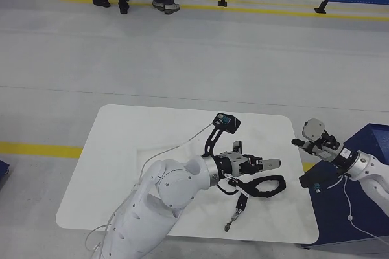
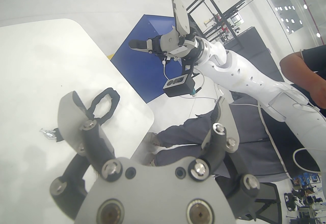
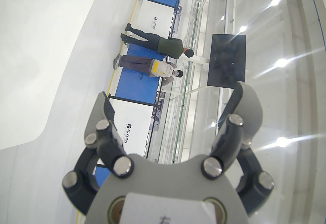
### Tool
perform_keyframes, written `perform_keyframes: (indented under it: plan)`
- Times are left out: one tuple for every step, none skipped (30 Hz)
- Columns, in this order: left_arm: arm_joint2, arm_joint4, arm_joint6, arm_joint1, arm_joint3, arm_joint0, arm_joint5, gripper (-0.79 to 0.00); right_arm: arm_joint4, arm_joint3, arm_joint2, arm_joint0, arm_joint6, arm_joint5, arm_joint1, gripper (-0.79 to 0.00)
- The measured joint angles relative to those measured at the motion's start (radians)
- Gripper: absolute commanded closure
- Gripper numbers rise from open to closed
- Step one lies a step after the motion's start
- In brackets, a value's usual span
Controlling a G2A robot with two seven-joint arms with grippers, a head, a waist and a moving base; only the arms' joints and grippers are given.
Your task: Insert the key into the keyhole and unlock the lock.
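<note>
A black cord loop [image 1: 266,188] lies on the white table [image 1: 129,162] near its right edge. A short black strap [image 1: 240,201] runs from it to a small metal key [image 1: 228,226]. My left gripper [image 1: 275,167] hovers high above the table, open with nothing between its fingers. In the left wrist view the loop [image 2: 104,105] sits beside one finger [image 2: 68,108], and the key [image 2: 48,133] lies farther off. My right gripper [image 1: 303,139] hangs off the table's right side, open and empty [image 3: 173,105]. No lock body is visible.
A blue platform [image 1: 376,149] stands right of the table, under the right arm [image 2: 229,67]. The table's rounded right corner [image 2: 150,118] is close to the loop. The left and far parts of the tabletop are bare.
</note>
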Motion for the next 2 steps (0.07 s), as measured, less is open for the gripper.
perform_keyframes:
  plan:
    - [0.000,0.000,0.000,0.000,0.000,0.000,0.000,-0.784,0.000,0.000,0.000,0.000,0.000,0.000,0.000,-0.785]
    - [0.000,0.000,0.000,0.000,0.000,0.000,0.000,-0.784,0.000,0.000,0.000,0.000,0.000,0.000,0.000,-0.785]
